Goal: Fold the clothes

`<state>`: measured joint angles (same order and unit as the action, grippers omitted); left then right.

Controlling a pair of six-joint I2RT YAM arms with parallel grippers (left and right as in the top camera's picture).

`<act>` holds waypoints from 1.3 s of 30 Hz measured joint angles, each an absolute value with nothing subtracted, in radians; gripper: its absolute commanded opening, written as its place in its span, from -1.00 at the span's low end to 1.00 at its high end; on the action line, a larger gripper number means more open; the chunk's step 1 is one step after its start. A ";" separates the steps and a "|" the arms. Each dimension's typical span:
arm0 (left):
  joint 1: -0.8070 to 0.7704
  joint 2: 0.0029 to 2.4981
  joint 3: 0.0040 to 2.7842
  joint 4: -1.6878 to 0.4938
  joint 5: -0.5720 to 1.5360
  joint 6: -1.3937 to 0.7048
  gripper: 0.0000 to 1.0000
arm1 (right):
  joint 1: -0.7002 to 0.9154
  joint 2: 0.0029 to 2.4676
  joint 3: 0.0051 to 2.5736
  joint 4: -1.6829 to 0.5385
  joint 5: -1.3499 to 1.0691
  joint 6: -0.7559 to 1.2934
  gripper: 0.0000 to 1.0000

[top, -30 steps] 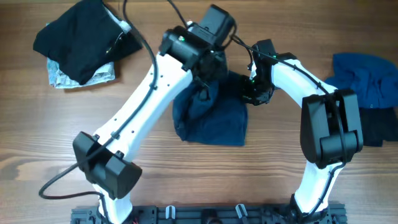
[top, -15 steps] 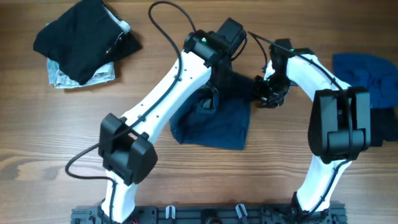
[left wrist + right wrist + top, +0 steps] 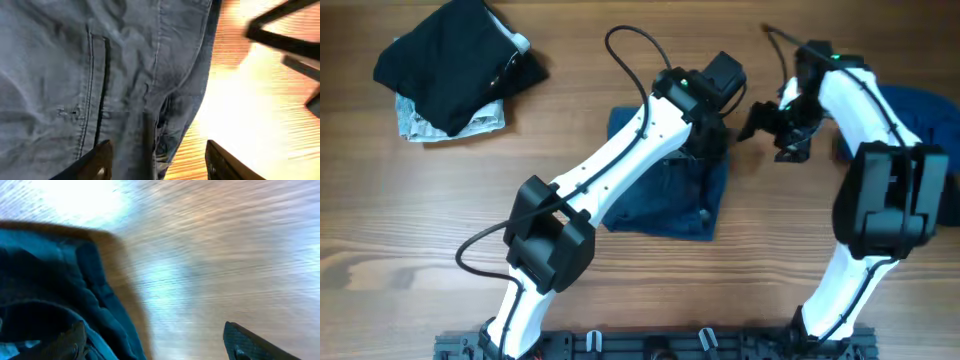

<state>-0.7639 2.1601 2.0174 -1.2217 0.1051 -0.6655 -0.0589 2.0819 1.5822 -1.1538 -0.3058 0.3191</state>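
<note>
A dark blue denim garment (image 3: 665, 195) lies folded at the table's middle. Its seams and pocket stitching (image 3: 95, 80) fill the left wrist view. My left gripper (image 3: 713, 150) hovers over the garment's far right corner. It (image 3: 160, 167) is open, with the cloth's edge lying loose under the gap between its fingers. My right gripper (image 3: 770, 128) hangs above bare wood just right of the garment. In its own blurred view it (image 3: 160, 347) is open and empty, with blue cloth (image 3: 45, 295) by its left finger.
A heap of blue and dark clothes (image 3: 920, 120) lies at the right edge, partly behind the right arm. At the back left, a black garment (image 3: 445, 55) rests on a grey patterned cloth (image 3: 420, 120). Bare wooden table (image 3: 400, 230) spreads across the front.
Both grippers were shut on the blue garment and have opened and let it go. It has stayed at the table's middle; it now lies flatter, and the right gripper has drawn away.
</note>
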 measured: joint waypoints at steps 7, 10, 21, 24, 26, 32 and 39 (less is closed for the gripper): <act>-0.696 2.006 2.084 -1.292 0.027 -0.622 0.51 | -0.153 2.054 1.613 -1.216 -0.498 0.184 0.60; -0.585 1.892 2.104 -1.401 -0.024 -0.617 1.00 | -0.107 2.007 1.613 -1.275 -0.623 0.100 0.48; -0.260 1.888 2.111 -1.565 -0.101 -0.611 0.99 | 0.147 1.953 1.613 -1.484 -0.725 0.082 0.40; -0.222 1.888 2.111 -1.567 -0.106 -0.611 1.00 | 0.152 1.896 1.613 -1.504 -0.739 0.110 0.46; -0.215 1.888 2.111 -1.557 -0.108 -0.611 0.99 | 0.173 1.860 1.613 -1.504 -0.733 0.165 0.49; -0.215 1.888 2.111 -1.541 -0.109 -0.611 1.00 | 0.256 1.845 1.543 -1.388 -0.635 0.403 0.55; -0.215 1.888 2.111 -1.537 -0.112 -0.611 1.00 | 0.260 1.845 1.351 -1.227 -0.612 0.503 0.75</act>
<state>-0.2150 1.8885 2.1105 -1.5372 -0.1120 -0.6109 0.2604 1.8454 1.3510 -1.2270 -0.6125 0.5026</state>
